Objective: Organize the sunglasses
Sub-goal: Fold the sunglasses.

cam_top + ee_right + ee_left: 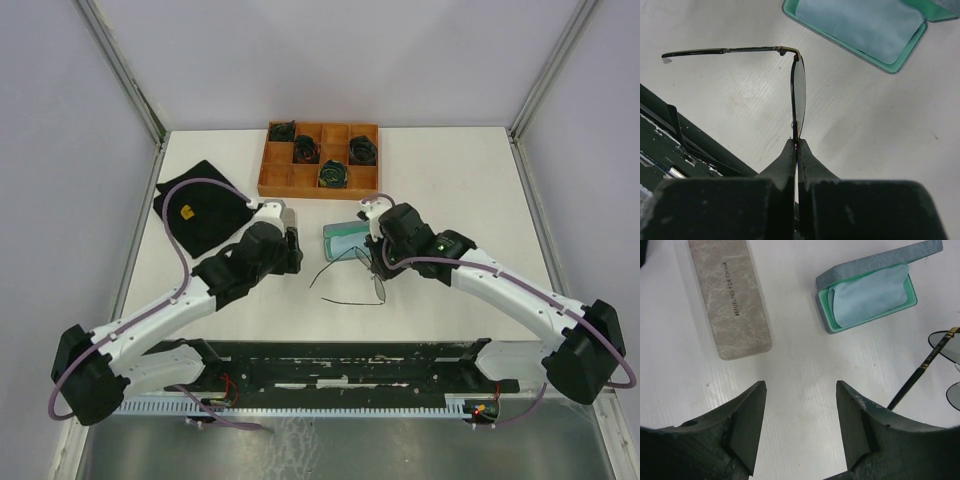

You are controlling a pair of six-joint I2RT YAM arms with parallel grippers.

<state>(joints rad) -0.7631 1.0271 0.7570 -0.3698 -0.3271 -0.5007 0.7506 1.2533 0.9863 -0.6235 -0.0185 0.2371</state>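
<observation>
sunglasses (799, 90): one pair in view, thin dark wire frame, arms unfolded; just in front of the open case (865, 30), pinched at the frame; contact with the table (790, 360) cannot be told.
right end effector (797, 145): clenched on the sunglasses, both fingers pressed together over the thin rim beside one lens.
left end effector (800, 387): released, fingers spread, nothing between them; above bare table, near the grey case (735, 295).
cases: two. The grey case is marbled, shut, lying flat, printed "REFUELING FOR CHINA". The open case is blue-grey with its lid up and a mint lining.
pale blue cloth (865, 290): one, inside the open case.
wooden tray (272, 180): one, divided, at the far side of the table.
dark green coiled bundles (333, 173): four, each in its own compartment of the wooden tray.
black cloth (200, 205): one, flat on the far left of the table, beside the left arm.
</observation>
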